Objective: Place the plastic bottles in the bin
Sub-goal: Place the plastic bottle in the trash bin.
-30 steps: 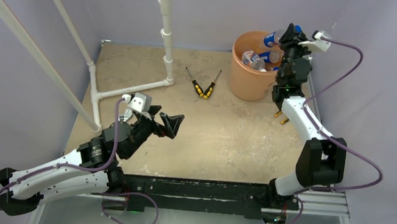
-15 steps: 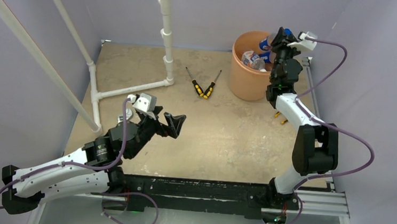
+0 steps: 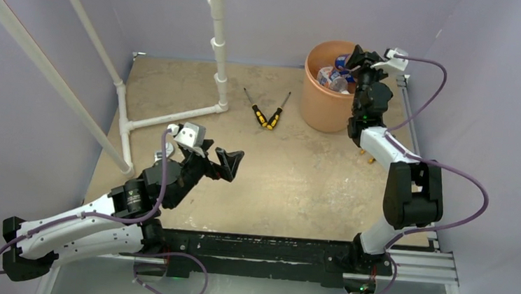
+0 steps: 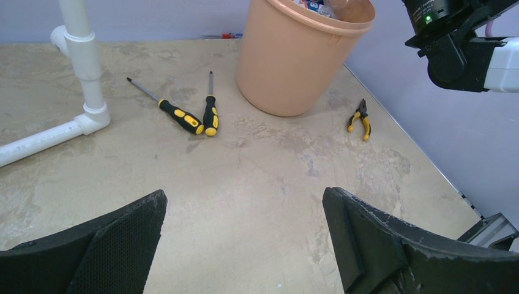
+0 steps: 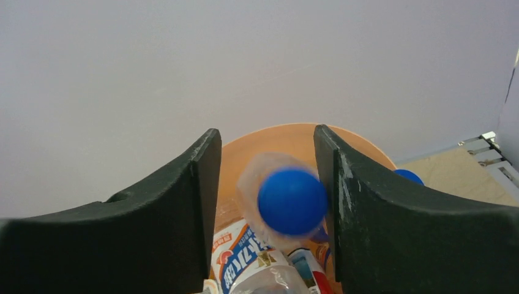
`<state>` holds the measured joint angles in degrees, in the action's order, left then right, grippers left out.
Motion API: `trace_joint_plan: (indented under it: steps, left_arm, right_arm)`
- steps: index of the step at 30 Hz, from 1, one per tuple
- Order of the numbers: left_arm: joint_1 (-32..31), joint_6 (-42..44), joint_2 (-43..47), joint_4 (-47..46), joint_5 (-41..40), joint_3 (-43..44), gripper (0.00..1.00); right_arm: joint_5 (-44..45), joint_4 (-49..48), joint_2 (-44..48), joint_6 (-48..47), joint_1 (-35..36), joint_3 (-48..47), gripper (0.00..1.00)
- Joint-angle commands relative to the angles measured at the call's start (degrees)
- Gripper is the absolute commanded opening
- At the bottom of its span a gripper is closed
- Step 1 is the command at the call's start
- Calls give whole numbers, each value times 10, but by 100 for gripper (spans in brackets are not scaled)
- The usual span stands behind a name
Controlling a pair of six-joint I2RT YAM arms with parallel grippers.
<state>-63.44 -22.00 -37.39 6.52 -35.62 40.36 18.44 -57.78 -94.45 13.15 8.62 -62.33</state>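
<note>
Several clear plastic bottles [image 3: 328,76] lie inside the round orange plastic bin [image 3: 320,106] at the far right. Above it the right gripper [image 5: 265,131] stands parted, with a blurred blue-capped bottle [image 5: 292,202] loose between its jaws and a gap on one side. Near left, the left gripper [image 4: 245,196] gapes wide, holding nothing.

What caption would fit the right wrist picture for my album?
Right gripper open above the bin, a blurred blue-capped bottle between its fingers, more bottles below.

High rear overview, two wrist close-ups, bin [image 3: 320,106] common
</note>
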Motion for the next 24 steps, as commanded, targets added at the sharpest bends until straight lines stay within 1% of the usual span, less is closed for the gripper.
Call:
trace_joint_plan:
  steps: [1,6,13,17,21,24]
  left_arm:
    - [0,-13,4,-13,-4,-2,99]
    - [0,-18,10,-7,-8,-5,99]
    - [0,-28,26,0,-6,-10,99]
    - [0,-34,32,4,-2,-10,99]
    - [0,-40,40,5,4,-13,99]
    - [0,-41,39,7,7,-7,99]
  right_arm:
    - [-3,25,18,7,1,4,62]
    - [5,67,37,27,1,-2,68]
    - [4,80,79,41,1,17,70]
    - [4,112,98,62,0,20,70]
    - [9,125,121,75,1,41,70]
    - [12,165,133,89,1,41,70]
